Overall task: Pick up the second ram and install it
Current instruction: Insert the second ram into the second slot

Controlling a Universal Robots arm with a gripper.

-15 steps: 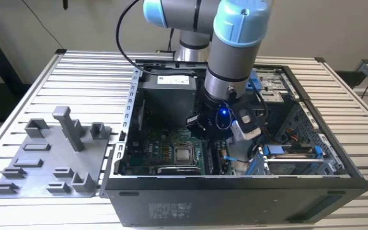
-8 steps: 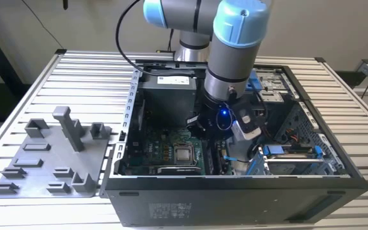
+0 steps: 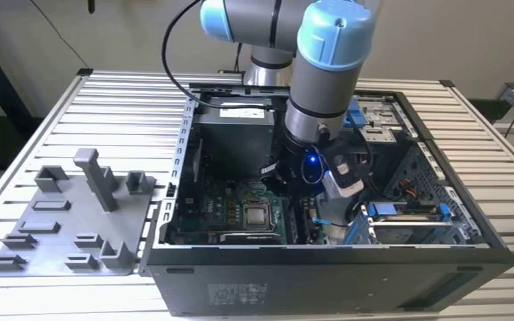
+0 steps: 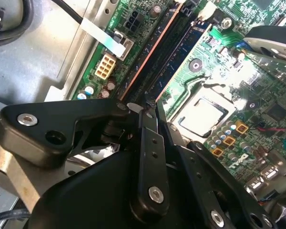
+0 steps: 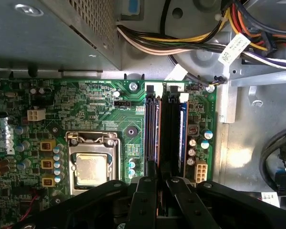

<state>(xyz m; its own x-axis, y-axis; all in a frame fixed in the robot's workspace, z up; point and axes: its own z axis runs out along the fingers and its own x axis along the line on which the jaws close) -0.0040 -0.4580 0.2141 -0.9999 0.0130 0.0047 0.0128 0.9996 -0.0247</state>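
Observation:
My gripper [image 3: 304, 197] reaches down inside the open computer case [image 3: 328, 281], over the memory slots beside the processor socket [image 5: 90, 167]. Both wrist views show its black fingers [image 5: 148, 191] drawn close together at the near end of the slots. They pinch the second ram [image 5: 155, 138], a thin dark stick with a coppery edge [image 4: 148, 55] that runs away from the gripper [image 4: 142, 109] along a slot. Whether it is fully seated I cannot tell. Another dark stick with a blue side [image 5: 181, 133] stands in a neighbouring slot [image 4: 183, 57].
A bundle of power cables [image 5: 205, 43] hangs past the far end of the slots, by the power supply box [image 3: 235, 127]. A drive cage with blue clips [image 3: 404, 214] fills the case's right side. The grey fixture plate [image 3: 69, 227] with blocks and posts lies left of the case.

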